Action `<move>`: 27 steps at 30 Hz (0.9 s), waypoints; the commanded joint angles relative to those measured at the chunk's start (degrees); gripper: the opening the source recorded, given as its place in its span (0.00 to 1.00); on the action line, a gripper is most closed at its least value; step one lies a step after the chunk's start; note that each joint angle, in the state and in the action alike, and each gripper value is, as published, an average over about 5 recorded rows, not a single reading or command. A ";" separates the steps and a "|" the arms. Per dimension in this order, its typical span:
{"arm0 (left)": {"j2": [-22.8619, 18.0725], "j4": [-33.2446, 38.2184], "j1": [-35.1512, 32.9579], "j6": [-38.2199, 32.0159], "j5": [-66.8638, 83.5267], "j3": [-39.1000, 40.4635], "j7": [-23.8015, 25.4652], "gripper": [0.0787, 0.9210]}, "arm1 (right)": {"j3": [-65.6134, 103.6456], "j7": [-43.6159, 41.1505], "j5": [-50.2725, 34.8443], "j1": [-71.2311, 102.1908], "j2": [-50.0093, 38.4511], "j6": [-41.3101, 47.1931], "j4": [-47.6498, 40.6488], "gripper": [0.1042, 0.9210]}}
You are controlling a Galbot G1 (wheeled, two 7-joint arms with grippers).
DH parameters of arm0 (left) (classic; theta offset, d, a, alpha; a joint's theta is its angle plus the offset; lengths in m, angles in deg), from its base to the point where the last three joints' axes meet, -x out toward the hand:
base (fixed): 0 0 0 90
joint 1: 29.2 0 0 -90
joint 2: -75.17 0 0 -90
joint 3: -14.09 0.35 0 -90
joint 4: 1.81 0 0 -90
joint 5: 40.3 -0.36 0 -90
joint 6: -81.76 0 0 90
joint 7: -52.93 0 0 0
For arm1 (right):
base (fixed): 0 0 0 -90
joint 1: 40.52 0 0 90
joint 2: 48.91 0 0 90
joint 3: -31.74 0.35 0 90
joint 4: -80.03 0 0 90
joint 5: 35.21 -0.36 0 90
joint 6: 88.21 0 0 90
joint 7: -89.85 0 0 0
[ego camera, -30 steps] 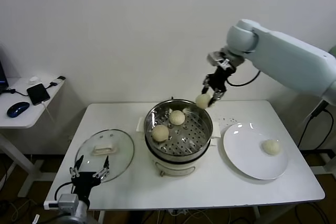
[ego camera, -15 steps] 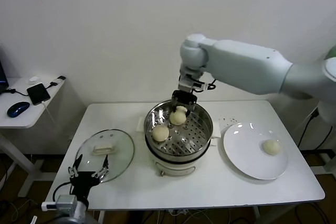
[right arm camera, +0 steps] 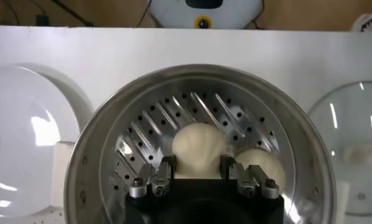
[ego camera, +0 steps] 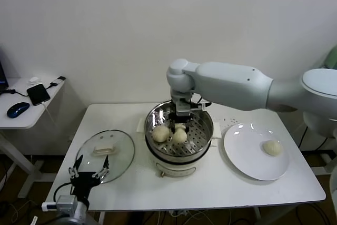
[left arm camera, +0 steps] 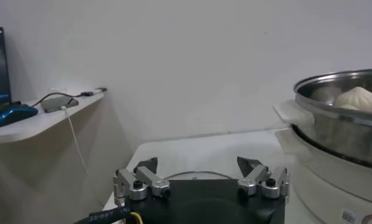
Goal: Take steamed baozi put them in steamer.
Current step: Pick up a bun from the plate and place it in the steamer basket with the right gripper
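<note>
The steamer [ego camera: 209, 131] stands mid-table, a shiny pot on a white base. My right gripper [ego camera: 180, 127] reaches down into it, shut on a steamed baozi [ego camera: 180, 136] low over the perforated tray. In the right wrist view both fingers press the sides of that baozi [right arm camera: 199, 147] at my right gripper [right arm camera: 198, 163]. A second baozi [ego camera: 160, 133] lies on the tray beside it [right arm camera: 259, 164]. Another baozi [ego camera: 271, 147] sits on the white plate [ego camera: 247, 157]. My left gripper [ego camera: 89, 173] is parked open at the table's front left corner, empty [left arm camera: 201, 167].
The glass lid [ego camera: 117, 157] lies flat to the left of the steamer, just beyond my left gripper. The right arm spans the space above the back of the table. A side table [ego camera: 21, 110] with a phone and mouse stands at far left.
The right arm swung left from behind the steamer's right rim to over the pot and came down, carrying the baozi inside. The left arm stayed still.
</note>
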 commanded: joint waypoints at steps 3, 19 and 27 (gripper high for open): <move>-0.48 -0.16 0.13 0.04 0.05 0.11 0.01 0.88 | -1.98 0.48 1.72 2.07 -0.37 2.76 5.38 0.49; -0.66 0.42 -0.54 -0.15 -0.17 0.52 -0.10 0.88 | -1.43 2.59 -0.83 0.76 -2.40 10.41 7.25 0.71; -0.60 0.15 -0.42 -0.10 0.31 0.76 0.03 0.88 | 4.13 -3.75 -7.48 -4.16 -11.96 27.08 9.87 0.88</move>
